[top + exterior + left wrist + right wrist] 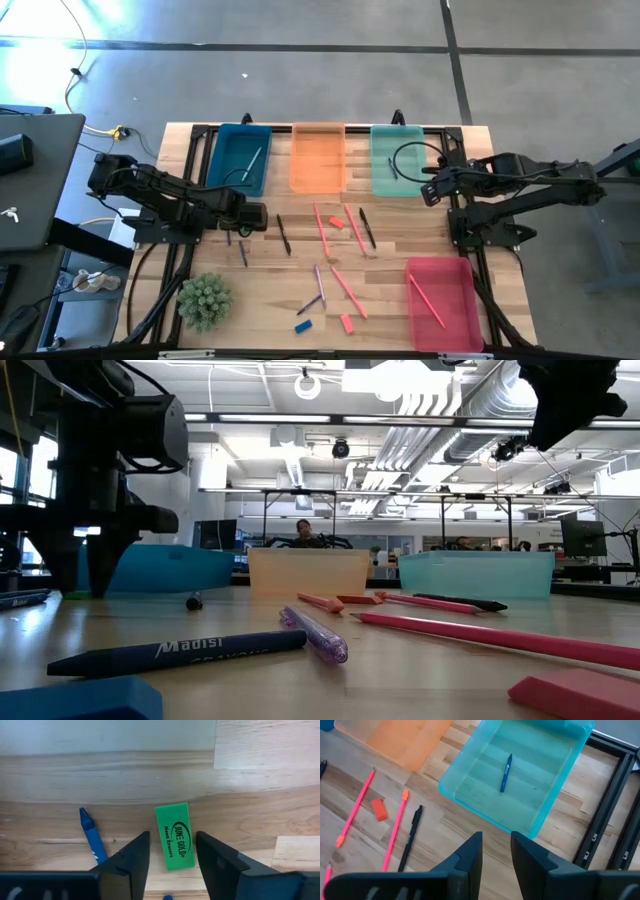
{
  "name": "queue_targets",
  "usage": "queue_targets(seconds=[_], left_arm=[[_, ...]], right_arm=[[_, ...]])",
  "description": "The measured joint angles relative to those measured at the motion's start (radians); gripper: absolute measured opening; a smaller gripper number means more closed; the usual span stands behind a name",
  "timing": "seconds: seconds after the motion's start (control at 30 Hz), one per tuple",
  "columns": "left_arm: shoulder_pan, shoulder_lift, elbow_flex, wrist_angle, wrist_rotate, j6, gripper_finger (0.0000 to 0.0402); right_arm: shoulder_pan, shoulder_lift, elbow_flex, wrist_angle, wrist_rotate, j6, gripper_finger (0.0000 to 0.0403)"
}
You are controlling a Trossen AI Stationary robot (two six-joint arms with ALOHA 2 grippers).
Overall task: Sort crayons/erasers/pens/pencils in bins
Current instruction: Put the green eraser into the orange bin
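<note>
The left gripper (232,232) works low over the counter (262,275) at about 9 o'clock, just below the blue bin (240,158), with bare wood open around it. In its wrist view the fingers (131,862) are partly open and closing, and a green eraser (174,836) lies flat between them, its far end poking out past the tips; whether the pads touch it, I cannot tell. A blue crayon (93,835) lies just beside, outside one finger.

The right gripper (428,188) hangs at 2 o'clock by the near edge of the teal bin (398,160), fingers (470,855) parted a little, holding nothing. A blue crayon (506,772) lies inside that bin.

The orange bin (318,156) sits at 12 o'clock, the pink-red bin (444,303) at 5 o'clock. More erasers wait toward 6 o'clock: one blue (303,325), one pink-red (346,323).
</note>
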Motion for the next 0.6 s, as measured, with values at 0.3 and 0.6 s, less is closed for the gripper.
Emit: queue_targets(seconds=[0.3,0.6], left_arm=[[0.0,0.001,-0.001,0.005,-0.001,0.032,0.0091],[-0.001,0.006,0.022,-0.003,0.0,0.088,0.0079]], right_arm=[[0.0,0.0,0.0,0.02,0.012,0.003,0.0094],[0.0,0.0,0.0,0.022,0.021,0.0,0.0094]])
